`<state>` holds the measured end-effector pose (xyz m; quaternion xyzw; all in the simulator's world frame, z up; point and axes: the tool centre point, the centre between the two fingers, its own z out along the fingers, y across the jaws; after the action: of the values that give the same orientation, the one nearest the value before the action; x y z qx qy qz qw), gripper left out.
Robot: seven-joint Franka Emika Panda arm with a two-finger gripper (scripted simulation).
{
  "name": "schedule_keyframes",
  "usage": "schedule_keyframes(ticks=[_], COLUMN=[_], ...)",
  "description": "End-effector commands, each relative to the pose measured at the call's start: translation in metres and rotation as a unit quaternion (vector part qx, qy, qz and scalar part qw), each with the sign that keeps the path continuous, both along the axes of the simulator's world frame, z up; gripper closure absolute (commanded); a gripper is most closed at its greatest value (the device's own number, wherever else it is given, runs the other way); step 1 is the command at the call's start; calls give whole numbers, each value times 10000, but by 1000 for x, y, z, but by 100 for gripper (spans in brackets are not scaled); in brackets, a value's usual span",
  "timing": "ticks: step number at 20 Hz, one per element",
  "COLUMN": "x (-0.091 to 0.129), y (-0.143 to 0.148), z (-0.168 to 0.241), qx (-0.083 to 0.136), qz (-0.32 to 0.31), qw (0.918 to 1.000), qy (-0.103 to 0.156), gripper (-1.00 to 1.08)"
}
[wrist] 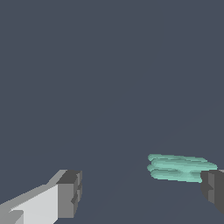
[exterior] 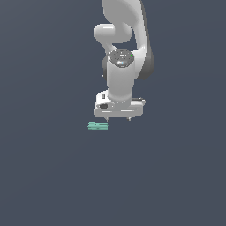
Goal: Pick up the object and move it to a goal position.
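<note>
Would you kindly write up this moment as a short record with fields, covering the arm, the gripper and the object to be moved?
arm: white Franka arm, reaching down from the top of the exterior view
gripper: gripper open, fingers spread wide, holding nothing
fingers: one dark-tipped finger and the other far apart in the wrist view
object: teal-green piece, flat on the dark grey surface
object position: toward the exterior view's left of the gripper, beside one finger, not between the two
contact: none visible
goal position: no marker visible
</note>
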<state>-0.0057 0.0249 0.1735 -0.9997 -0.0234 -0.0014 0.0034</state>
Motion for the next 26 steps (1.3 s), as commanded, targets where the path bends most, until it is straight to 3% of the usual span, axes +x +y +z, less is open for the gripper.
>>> schedule_keyframes(ticks=[1,10,26], x=[0,14,10], y=[0,-7,-16], z=[0,23,13], qx=[0,25,-13], qz=[0,-178,345], qw=[10000,9995,9992], qy=[0,-243,-222], gripper=[-92,-92,-92])
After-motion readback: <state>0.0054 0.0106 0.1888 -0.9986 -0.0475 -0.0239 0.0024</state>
